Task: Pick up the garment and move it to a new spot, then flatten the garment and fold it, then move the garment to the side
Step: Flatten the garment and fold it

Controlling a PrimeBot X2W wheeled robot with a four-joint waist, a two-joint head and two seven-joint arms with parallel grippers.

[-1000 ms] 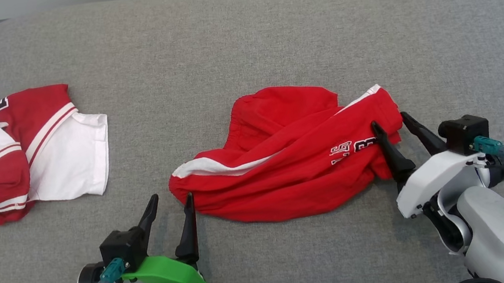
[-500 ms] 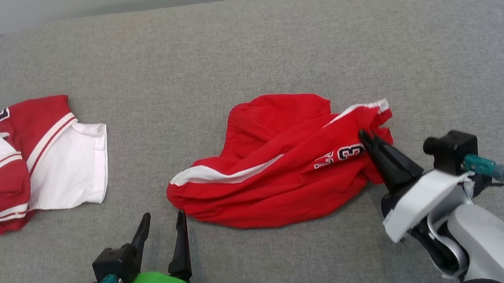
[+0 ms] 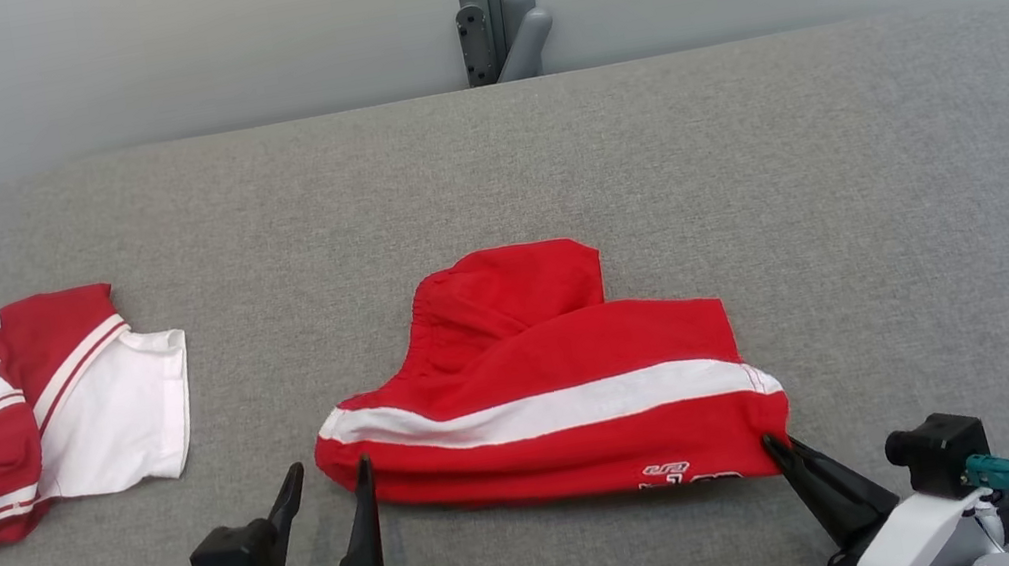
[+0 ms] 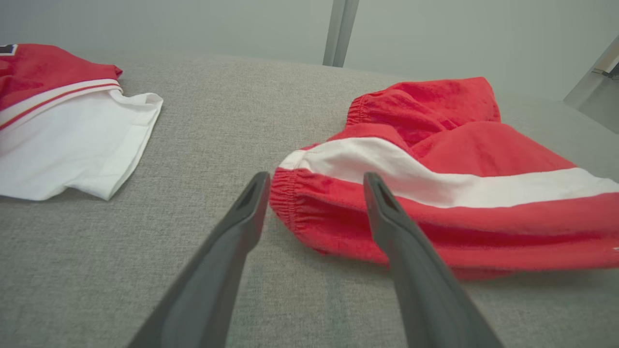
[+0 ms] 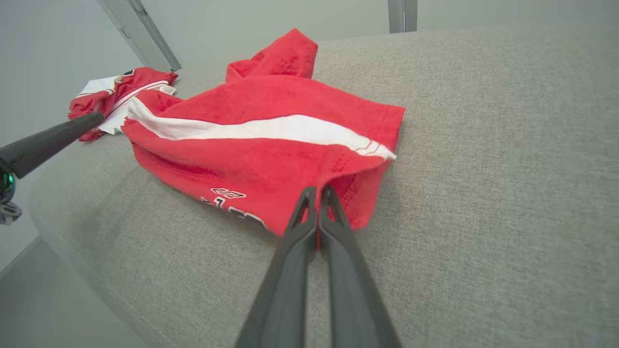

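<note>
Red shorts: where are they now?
Head view: the red shorts lie centre on the grey cushion, right of the red-and-white shirt, their right corner pinched by the right end effector.

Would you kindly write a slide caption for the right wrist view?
Close-up: right pincer shut on a hem corner of the red shorts, which lie on the grey padded surface.

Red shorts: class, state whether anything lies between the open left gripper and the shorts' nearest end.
Nothing visible does. The left gripper hovers open right at the waistband end of the shorts, above the grey cushion.
</note>
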